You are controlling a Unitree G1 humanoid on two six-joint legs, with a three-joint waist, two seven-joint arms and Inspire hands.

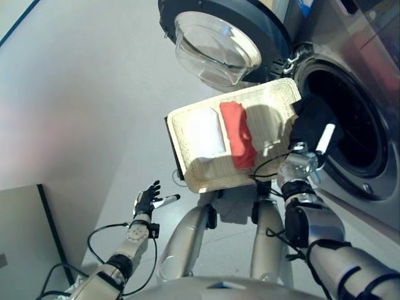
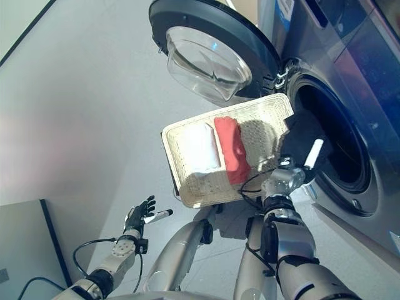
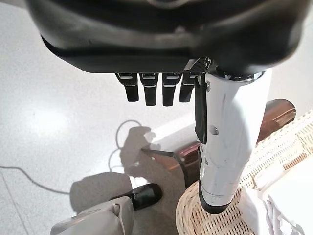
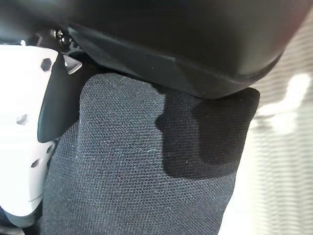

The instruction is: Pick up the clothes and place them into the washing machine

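Note:
A woven cream basket [image 1: 275,94] stands in front of me with a white cloth [image 1: 206,134] and a red cloth [image 1: 237,134] lying side by side in it. My right hand [image 1: 303,164] is at the basket's right edge, shut on a dark garment [image 1: 312,125] held up between the basket and the washing machine's drum opening [image 1: 356,125]. Up close, the dark garment [image 4: 146,171] fills the right wrist view and hides the fingers. My left hand [image 1: 145,201] hangs low at the left over the floor, open and holding nothing, with its fingers [image 3: 146,88] straight.
The washing machine's round door [image 1: 219,37] stands swung open to the left of the drum, just above the basket. A grey board [image 1: 19,231] lies on the floor at the lower left. Pale floor stretches to the left of the basket.

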